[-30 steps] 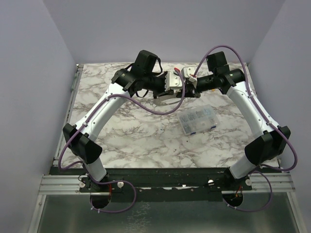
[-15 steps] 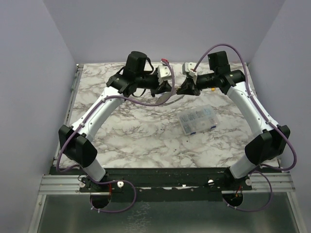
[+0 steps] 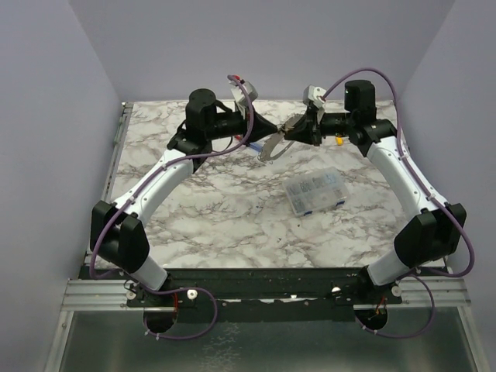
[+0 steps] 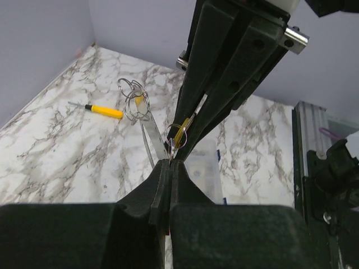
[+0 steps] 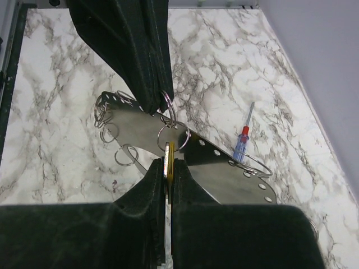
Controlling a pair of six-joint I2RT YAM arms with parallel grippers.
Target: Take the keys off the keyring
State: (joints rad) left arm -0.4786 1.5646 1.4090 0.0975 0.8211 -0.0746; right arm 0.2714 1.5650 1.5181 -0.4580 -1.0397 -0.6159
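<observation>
Right hand (image 5: 168,168): closed tight on a yellow-tan key (image 4: 182,132), which sits edge-on between the pads.
Left hand (image 4: 170,163): closed, its tips pinching the small split ring (image 5: 167,106) linked to the key; the two hands meet almost tip to tip.
Keyring (image 5: 216,165): the wide grey band with punched holes hangs tilted just under the hands, running toward seven o'clock in the overhead view. Whether its low end rests on the desk (image 3: 232,217) cannot be told.
Step in hand: by the look of it, working the held key off its split ring.
Doing it well: the left hand should hold the ring steady while the right walks the key round the coil toward the open end in short, turning moves. A straight pull apart would likely only drag the band or slip a pinch. The key is tiny, so the grip leaves little margin, and the dangling band may swing and twist the ring.
Arms: seen from above, both reach to the twelve o'clock end of the desk, elbows bowed outward. The left forearm comes in from nine o'clock and the right from three, with the wrists level and facing each other.
Around them: rings (image 5: 112,120) hanging from the grey band sit at ten o'clock of the key in the right wrist view, and a blue-and-red stick (image 5: 242,140) at three o'clock. From above, a clear box (image 3: 314,191) sits at five o'clock of the hands and a yellow-handled tool (image 4: 104,111) lies beside the right wrist.
</observation>
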